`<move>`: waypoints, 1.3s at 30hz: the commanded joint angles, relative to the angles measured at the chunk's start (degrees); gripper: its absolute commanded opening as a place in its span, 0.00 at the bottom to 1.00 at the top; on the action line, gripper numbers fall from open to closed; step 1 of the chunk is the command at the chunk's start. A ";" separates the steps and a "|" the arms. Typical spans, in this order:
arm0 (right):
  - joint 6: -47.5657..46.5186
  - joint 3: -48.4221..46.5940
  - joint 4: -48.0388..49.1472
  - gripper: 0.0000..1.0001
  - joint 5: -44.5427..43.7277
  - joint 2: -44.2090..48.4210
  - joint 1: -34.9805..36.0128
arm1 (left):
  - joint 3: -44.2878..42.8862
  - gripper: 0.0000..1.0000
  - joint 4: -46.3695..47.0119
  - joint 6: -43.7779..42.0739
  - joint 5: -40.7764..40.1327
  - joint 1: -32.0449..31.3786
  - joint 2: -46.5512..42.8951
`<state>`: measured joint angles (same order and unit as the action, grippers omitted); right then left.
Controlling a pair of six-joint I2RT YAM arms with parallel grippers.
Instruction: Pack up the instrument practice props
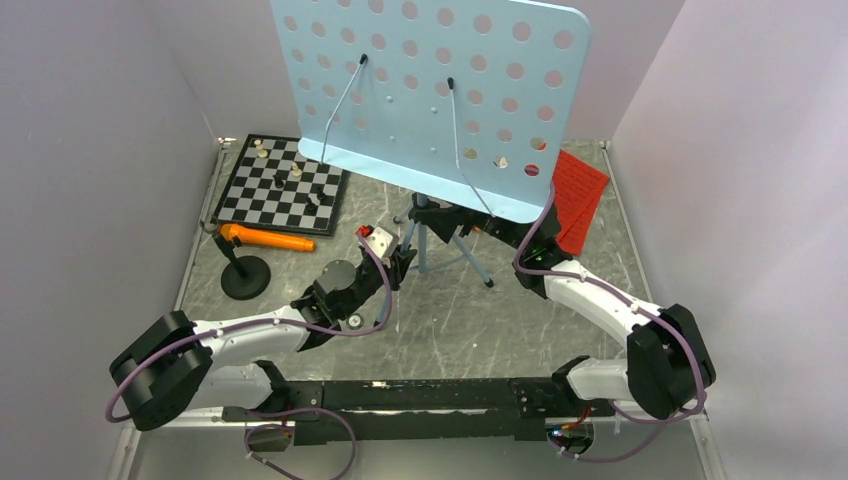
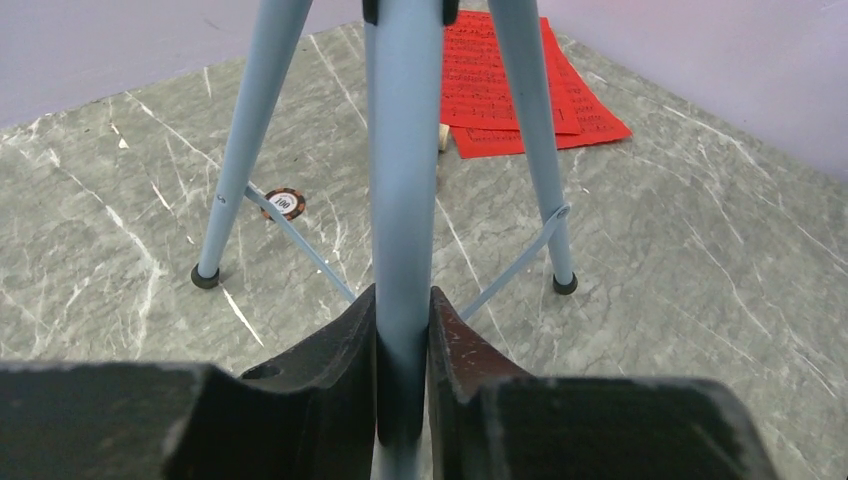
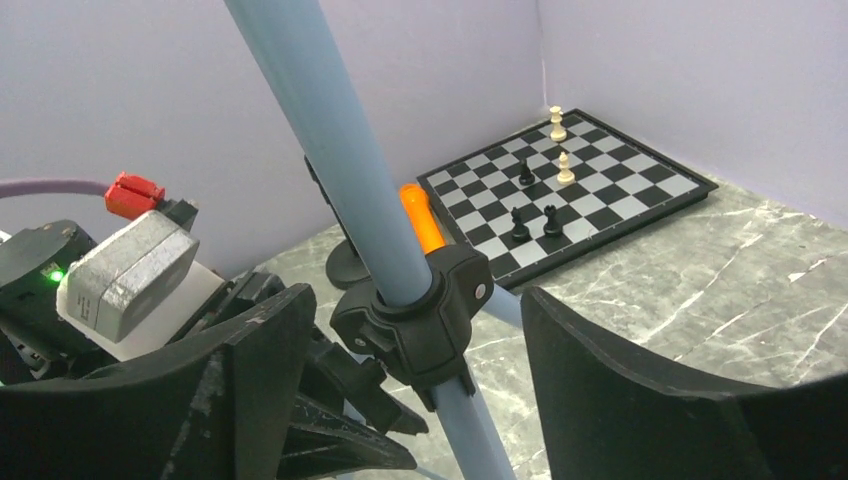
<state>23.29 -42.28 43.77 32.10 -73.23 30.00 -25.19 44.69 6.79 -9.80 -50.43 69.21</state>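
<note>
The tall light-blue perforated music stand (image 1: 430, 90) stands upright mid-table on its tripod. My left gripper (image 1: 408, 255) is shut on a light-blue tube of the tripod (image 2: 403, 200), well above the table. My right gripper (image 3: 420, 370) is open, with one jaw on each side of the black collar (image 3: 425, 315) on the stand's pole, not touching it. The orange microphone (image 1: 268, 239) lies on the table beside its black round base (image 1: 245, 277) at the left. The red sheet-music pages (image 1: 578, 195) lie flat at the back right and also show in the left wrist view (image 2: 510, 80).
A black-and-white chessboard (image 1: 283, 183) with a few pieces lies at the back left and also shows in the right wrist view (image 3: 565, 195). A small round chip (image 2: 283, 203) lies on the table between the tripod legs. Pale walls close in the table on three sides.
</note>
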 commanded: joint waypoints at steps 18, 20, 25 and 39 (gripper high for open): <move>9.03 -8.94 16.87 0.91 0.21 -7.31 -1.86 | -2.03 0.17 -2.74 -1.90 0.53 -0.90 -3.68; 9.52 -9.53 17.74 0.91 0.50 -8.04 -1.87 | -2.14 0.17 -3.35 -2.11 0.57 -1.06 -3.79; 9.54 -11.05 17.72 0.91 -0.22 -9.13 -2.08 | -2.06 0.16 -3.46 -2.04 0.70 -1.45 -3.92; 11.37 -15.14 17.16 0.42 5.17 -12.58 -2.91 | -2.67 0.23 -4.10 -1.87 0.72 -1.84 -4.16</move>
<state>32.84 -54.92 59.00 38.61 -84.36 28.58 -25.74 40.51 5.17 -10.41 -51.09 67.20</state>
